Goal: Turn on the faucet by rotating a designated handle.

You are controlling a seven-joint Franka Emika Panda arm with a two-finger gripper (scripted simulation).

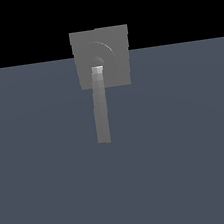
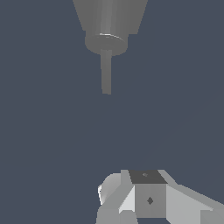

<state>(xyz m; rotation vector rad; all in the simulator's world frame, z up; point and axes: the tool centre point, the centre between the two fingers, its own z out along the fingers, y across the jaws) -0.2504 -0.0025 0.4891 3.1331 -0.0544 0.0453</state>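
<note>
faucet plain grey | handle untouched | no readable writing | jaws state unclear

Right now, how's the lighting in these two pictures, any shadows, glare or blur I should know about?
Exterior view: flat, even light, no cast shadows on the floor; a bright patch where the handle meets the faucet plate; black band above the horizon. Wrist view: equally shadowless; a thin bright rim line on the faucet's collar; nothing out of focus, only coarse, jagged render edges on the gripper.

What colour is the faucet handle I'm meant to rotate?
Plain light grey, slightly paler than the square plate behind it; the handle shows best in the exterior view.
</note>
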